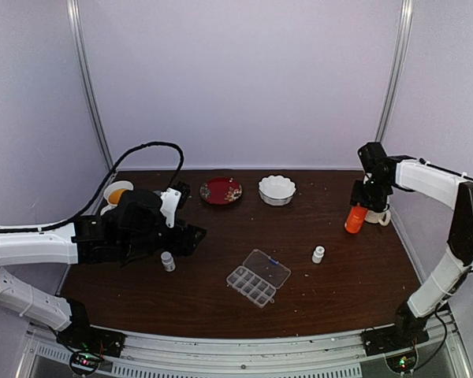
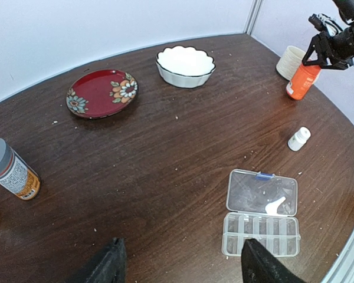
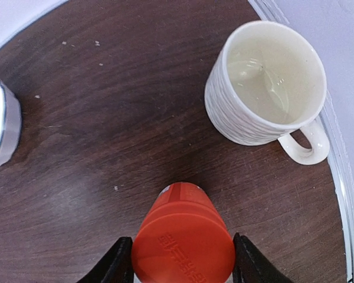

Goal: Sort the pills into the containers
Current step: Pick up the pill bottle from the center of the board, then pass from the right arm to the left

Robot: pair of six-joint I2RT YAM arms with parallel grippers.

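Note:
The clear pill box [image 1: 252,287] lies open mid-table, its lid [image 1: 268,268] folded back. In the left wrist view its two rows of cells [image 2: 261,234] look empty and the lid [image 2: 262,193] has a white scrap on it. I can make out no pills, only tiny specks on the wood. My left gripper [image 2: 180,265] is open and empty, above bare table left of the box. My right gripper [image 3: 183,259] is shut on an orange bottle [image 3: 183,242] by its cap, at the table's right side [image 1: 356,218]. I cannot tell if the bottle is lifted.
A white mug [image 3: 265,82] stands just behind the orange bottle. A small white bottle [image 1: 318,253] is right of the box, a grey-capped labelled bottle [image 2: 10,169] to its left. A white scalloped bowl [image 1: 277,190] and a red flowered plate [image 1: 221,190] are at the back.

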